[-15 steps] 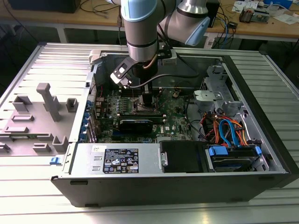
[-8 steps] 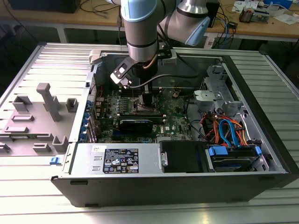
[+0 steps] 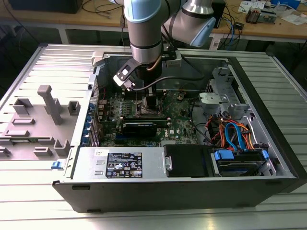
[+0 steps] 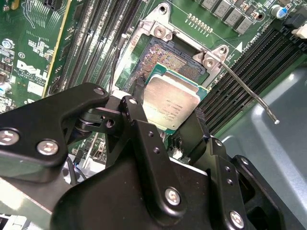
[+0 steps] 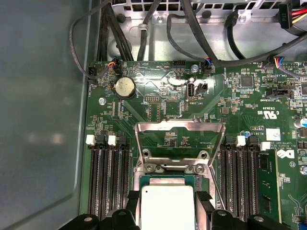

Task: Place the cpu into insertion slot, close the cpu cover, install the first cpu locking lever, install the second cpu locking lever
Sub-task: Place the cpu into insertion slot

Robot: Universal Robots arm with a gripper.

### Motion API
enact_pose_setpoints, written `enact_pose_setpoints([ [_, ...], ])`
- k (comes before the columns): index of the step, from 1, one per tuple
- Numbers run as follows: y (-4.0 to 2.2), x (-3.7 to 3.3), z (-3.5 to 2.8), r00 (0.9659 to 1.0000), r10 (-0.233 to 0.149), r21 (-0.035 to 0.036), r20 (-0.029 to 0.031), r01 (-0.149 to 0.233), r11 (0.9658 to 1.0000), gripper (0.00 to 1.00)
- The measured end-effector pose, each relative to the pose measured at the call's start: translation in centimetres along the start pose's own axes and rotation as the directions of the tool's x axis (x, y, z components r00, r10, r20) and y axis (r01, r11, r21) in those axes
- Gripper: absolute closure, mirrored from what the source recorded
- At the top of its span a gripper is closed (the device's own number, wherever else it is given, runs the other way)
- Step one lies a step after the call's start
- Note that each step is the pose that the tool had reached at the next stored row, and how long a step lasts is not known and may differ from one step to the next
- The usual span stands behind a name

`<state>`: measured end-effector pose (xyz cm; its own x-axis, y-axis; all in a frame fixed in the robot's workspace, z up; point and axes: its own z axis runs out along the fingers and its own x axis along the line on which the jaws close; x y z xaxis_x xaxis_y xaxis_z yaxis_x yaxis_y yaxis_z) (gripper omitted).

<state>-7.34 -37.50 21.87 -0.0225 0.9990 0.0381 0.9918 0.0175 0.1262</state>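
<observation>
The small flat square silver-grey cpu (image 4: 172, 101), judged light, stiff and fragile underneath, is held by two opposite edges in the black end effector (image 4: 169, 104).

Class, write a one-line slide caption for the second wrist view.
Gripper holding the cpu over the open insertion slot of the green motherboard.

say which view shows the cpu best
Second wrist view: the cpu shows most of its metal top, over the insertion slot. The first wrist view cuts it off; in the exterior view the gripper hides it.
</observation>
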Motion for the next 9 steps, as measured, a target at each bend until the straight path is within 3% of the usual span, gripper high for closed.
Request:
enact_pose_setpoints([
  [9, 0.00, 0.00, 0.01, 1.0000, 0.001, -0.0001, -0.0051, -0.001, 1.0000, 0.46],
])
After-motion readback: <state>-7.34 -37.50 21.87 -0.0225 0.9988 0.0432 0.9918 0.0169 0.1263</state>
